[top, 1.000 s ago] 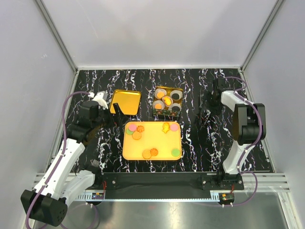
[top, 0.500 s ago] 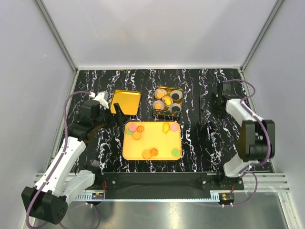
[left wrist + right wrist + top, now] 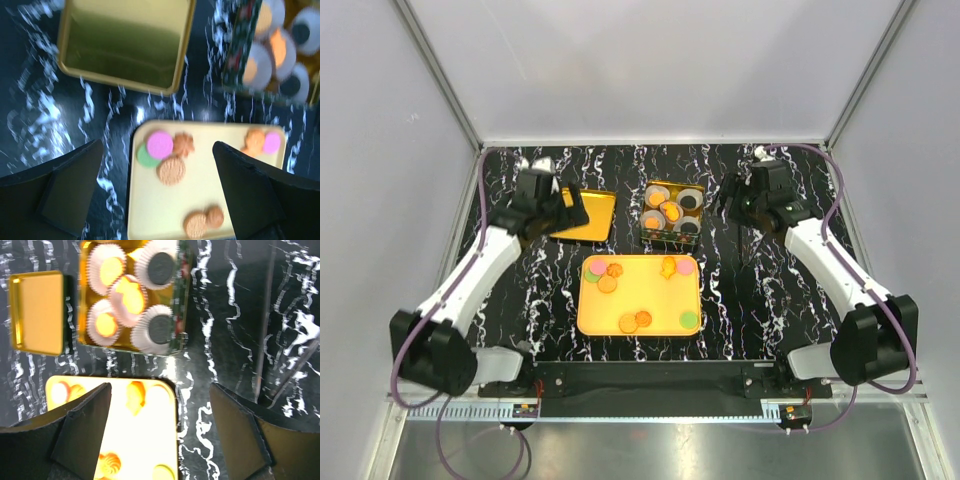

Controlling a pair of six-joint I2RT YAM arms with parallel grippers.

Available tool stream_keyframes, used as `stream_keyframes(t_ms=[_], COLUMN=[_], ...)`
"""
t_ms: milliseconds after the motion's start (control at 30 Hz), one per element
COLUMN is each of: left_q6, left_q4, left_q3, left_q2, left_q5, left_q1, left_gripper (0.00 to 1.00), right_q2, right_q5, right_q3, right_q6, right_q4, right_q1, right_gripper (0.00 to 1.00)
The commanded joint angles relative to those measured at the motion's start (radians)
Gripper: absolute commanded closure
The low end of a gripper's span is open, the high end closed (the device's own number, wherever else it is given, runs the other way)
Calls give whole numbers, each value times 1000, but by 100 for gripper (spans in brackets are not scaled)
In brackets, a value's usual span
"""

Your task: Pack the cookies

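Cookies [image 3: 607,284] are partly packed: five paper cups [image 3: 141,262] in the tin [image 3: 179,340] each show one, three orange and two black, while several more lie loose on the yellow tray [image 3: 640,300] in front of it on the counter. Both the left tool [image 3: 157,150] and the right tool [image 3: 160,390] hang with jaws spread and nothing between them. By my judgement, the tray's cookies need moving and the gold lid [image 3: 125,45] beside the tin needs fitting.
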Motion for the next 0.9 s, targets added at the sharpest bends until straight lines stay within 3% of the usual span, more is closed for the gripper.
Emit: stream_keyframes(t_ms=[0,167,300,467,600,867], left_q6=[22,89,152,132,144,194], left_q4=[7,-39,-27,121,178,154], left_q3=[160,317,345,331,363,475], left_q2=[132,312,438,567,682,806], left_q5=[-240,-283,-357,-202,-86,-35], left_q1=[11,77,130,238,256,272], left_gripper=[1,6,12,18,23,28], right_q2=[-15,-29,-58,-61,-18,89], right_q5=[-62,-110,-138,-170,-188,-170], right_q3=[64,51,20,8,17,104], right_q6=[-7,-14,-8,1,9,6], right_q4=[26,32,53,79,104,113], right_q1=[12,14,14,18,49,132], right_gripper=[14,15,15,15,16,18])
